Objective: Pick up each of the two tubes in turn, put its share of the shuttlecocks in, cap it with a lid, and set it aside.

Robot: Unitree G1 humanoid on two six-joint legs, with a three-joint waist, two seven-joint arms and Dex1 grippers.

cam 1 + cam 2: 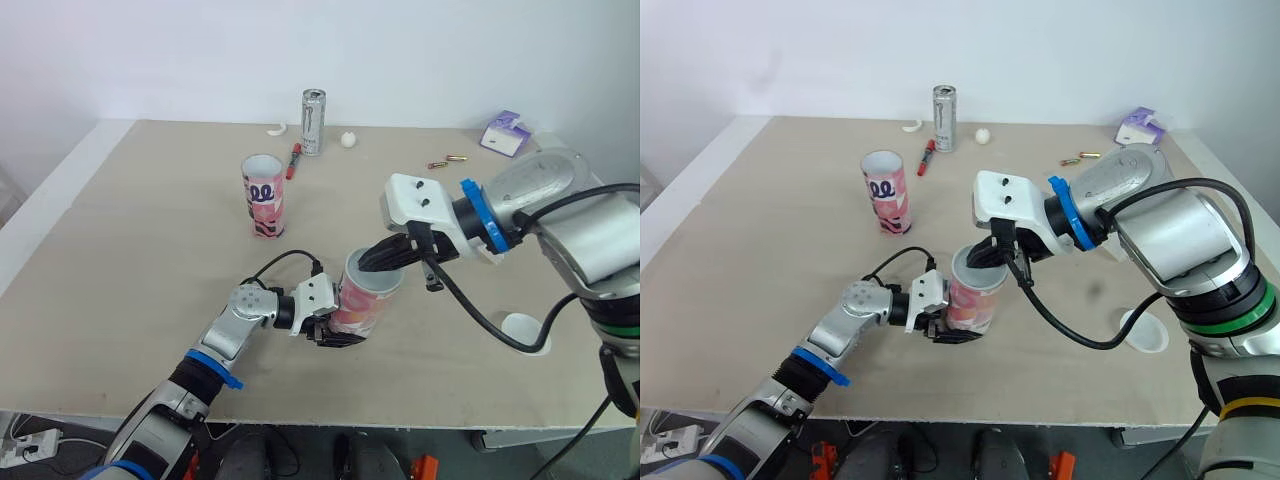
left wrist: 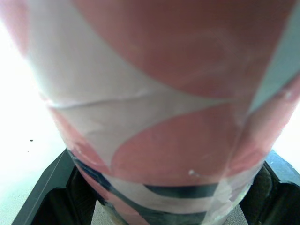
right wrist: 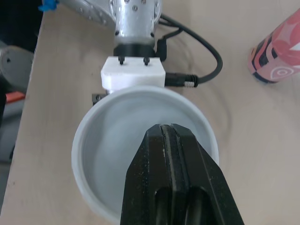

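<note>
A pale wooden table (image 1: 120, 250) is standing against a white wall, and near its front edge the left gripper (image 1: 338, 334) is clamping the nearer tube (image 1: 365, 305) around its lower half, holding it roughly upright. The right gripper (image 3: 165, 127), its two fingers pressed flat together, is reaching into the tube's open mouth; what is inside cannot be told. The far tube (image 1: 264, 197) is standing open and untouched well behind, and a lid (image 1: 525, 333) is lying at the table's right, so that tube is waiting for its filling, capping and setting aside.
</note>
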